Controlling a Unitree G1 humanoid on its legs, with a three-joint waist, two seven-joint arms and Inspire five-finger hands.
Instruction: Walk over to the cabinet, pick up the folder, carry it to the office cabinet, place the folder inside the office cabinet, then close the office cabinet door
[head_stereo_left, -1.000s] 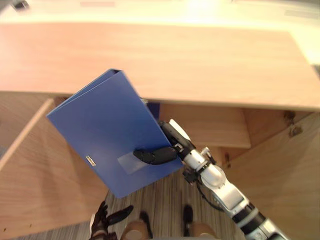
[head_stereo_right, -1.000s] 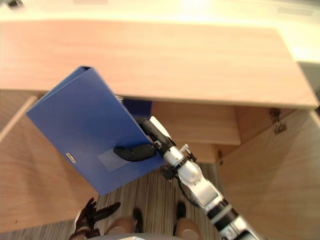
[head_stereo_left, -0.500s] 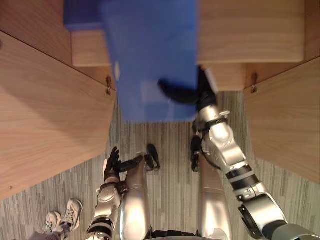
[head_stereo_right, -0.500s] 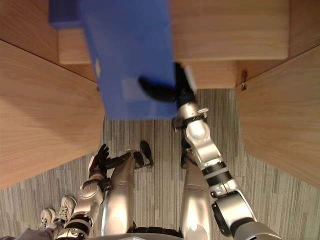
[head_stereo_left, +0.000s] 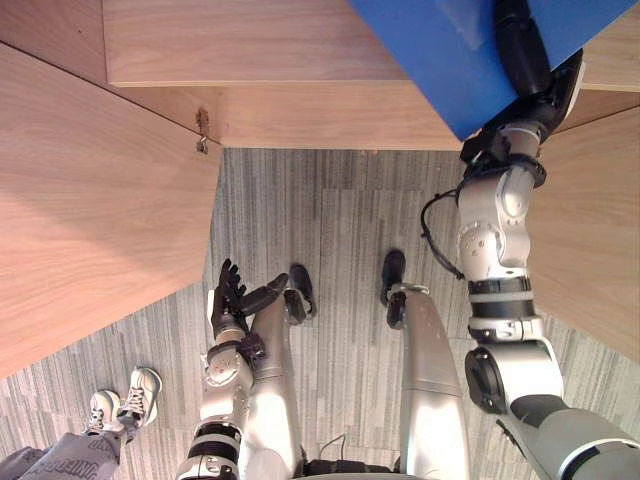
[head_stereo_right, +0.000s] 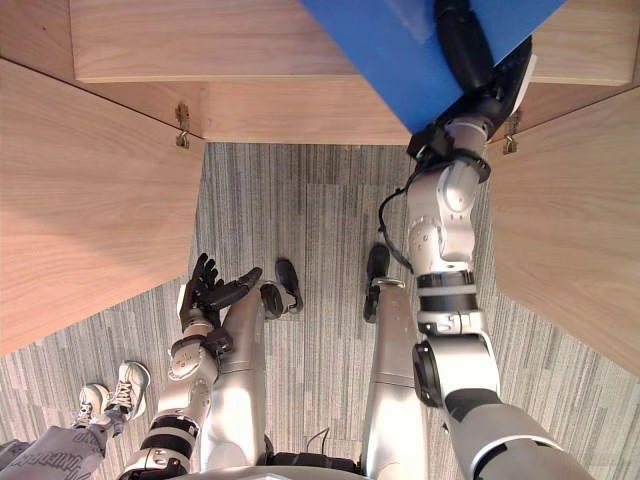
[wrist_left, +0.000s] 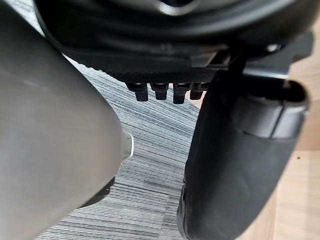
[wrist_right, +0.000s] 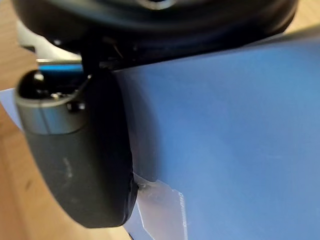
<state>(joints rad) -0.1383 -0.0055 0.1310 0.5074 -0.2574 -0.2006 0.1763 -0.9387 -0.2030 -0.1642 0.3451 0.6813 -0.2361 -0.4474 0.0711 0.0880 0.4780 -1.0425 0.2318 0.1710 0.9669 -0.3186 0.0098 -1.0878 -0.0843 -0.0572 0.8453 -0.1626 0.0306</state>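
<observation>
A blue folder is held up in front of the open wooden cabinet, at the views' top right. My right hand is shut on it: the dark thumb lies across its front face, and the fingers behind are hidden. In the right wrist view the thumb presses on the folder's blue cover beside a clear label pocket. My left hand hangs low by my side over the striped grey floor, open with straight fingers, holding nothing.
The cabinet's two wooden doors stand open, the left door and the right door, with the floor between them. A person's pale shoes stand on the floor at the lower left.
The camera has tilted down towards the floor. My right arm has swung the folder from the middle over to the upper right, still in the same hold. The left hand stays low.
</observation>
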